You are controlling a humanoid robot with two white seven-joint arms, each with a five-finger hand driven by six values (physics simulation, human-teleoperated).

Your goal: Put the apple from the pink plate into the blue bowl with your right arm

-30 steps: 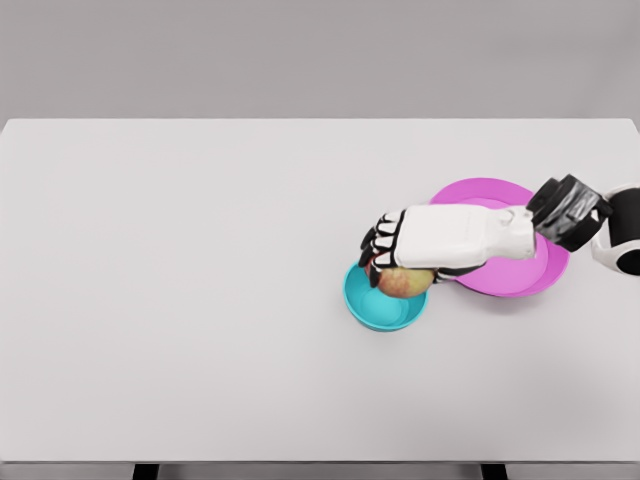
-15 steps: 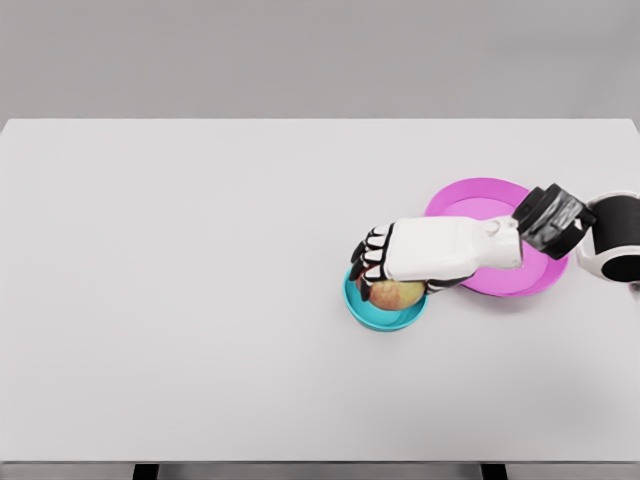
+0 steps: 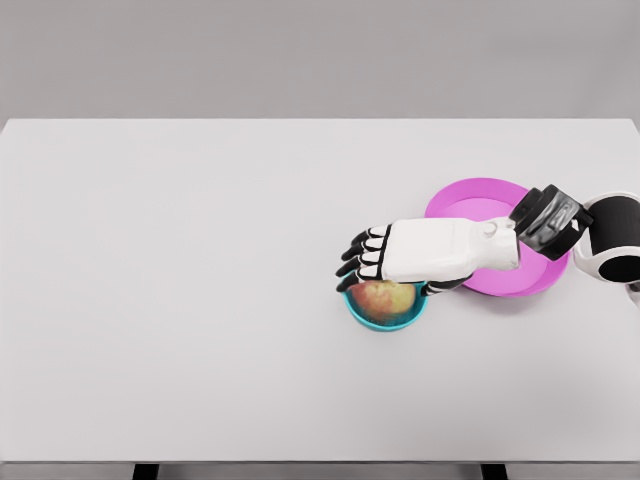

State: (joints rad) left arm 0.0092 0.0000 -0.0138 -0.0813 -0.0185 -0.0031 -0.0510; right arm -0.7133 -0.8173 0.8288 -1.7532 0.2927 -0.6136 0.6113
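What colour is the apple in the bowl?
The apple is yellow-green with a red blush, best seen in the head view, partly under the right hand.

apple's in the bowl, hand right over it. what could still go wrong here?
1. The right hand hangs low over the apple, fingers spread; pulling back sideways could drag the apple out or tip the bowl.
2. The forearm crosses the plate; a low retreat could knock it.
3. The bowl is barely wider than the apple, so a nudge could roll it out.

The yellow-red apple [image 3: 383, 297] sits in the blue bowl [image 3: 385, 320], just beside the bare pink plate [image 3: 480, 195]
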